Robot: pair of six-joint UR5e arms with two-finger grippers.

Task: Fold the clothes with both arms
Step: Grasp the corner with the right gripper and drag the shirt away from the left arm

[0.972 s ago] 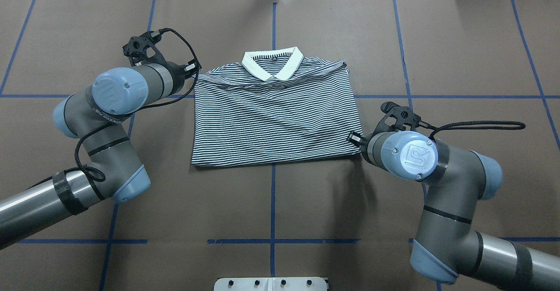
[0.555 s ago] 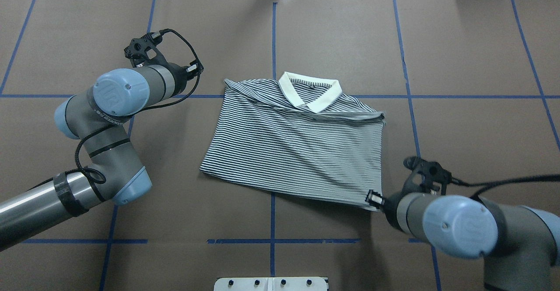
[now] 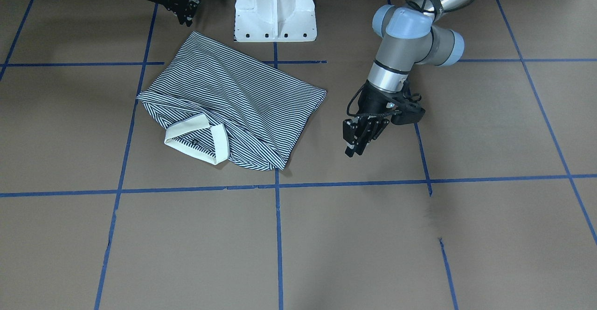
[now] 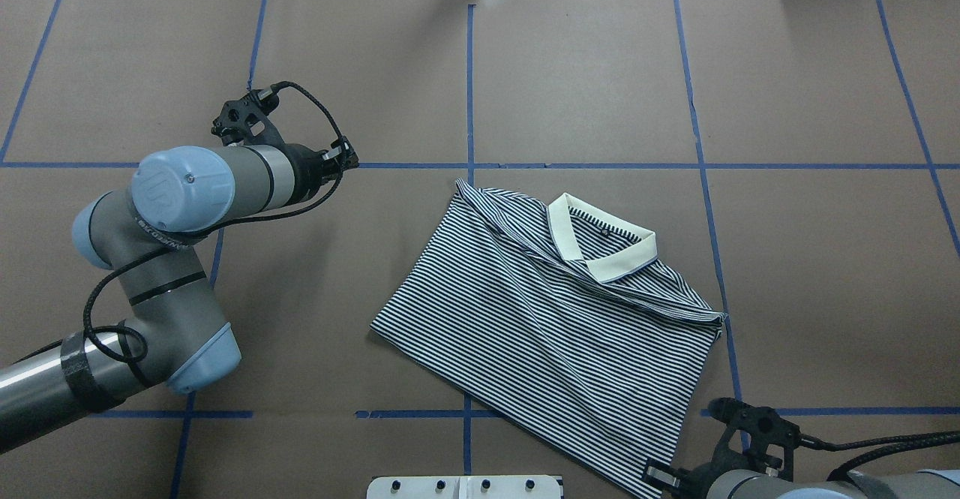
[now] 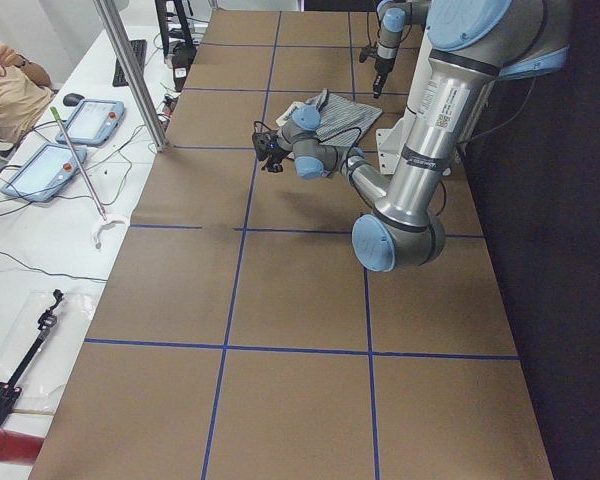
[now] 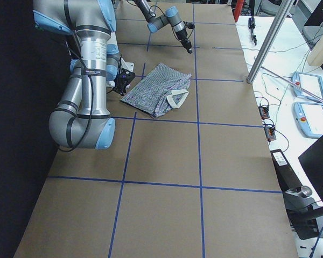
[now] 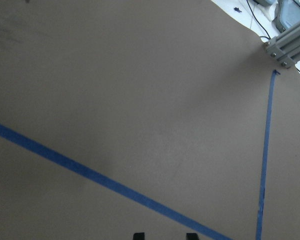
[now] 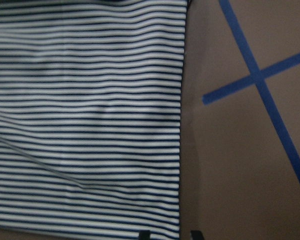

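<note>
Lying askew on the brown surface point(image 4: 600, 71), the folded shirt point(image 4: 547, 334) sits just ahead of the pedestal point(image 3: 275, 7), toward the robot's right, with its collar point(image 4: 600, 247) turned to the far side. The right pincer point(image 3: 187, 15) hovers released just beside the shirt's near corner, its tips apart over the hem edge in its wrist view. The left pincer point(image 4: 349, 155), also released and holding nothing, hangs over bare surface well apart from the shirt.
</note>
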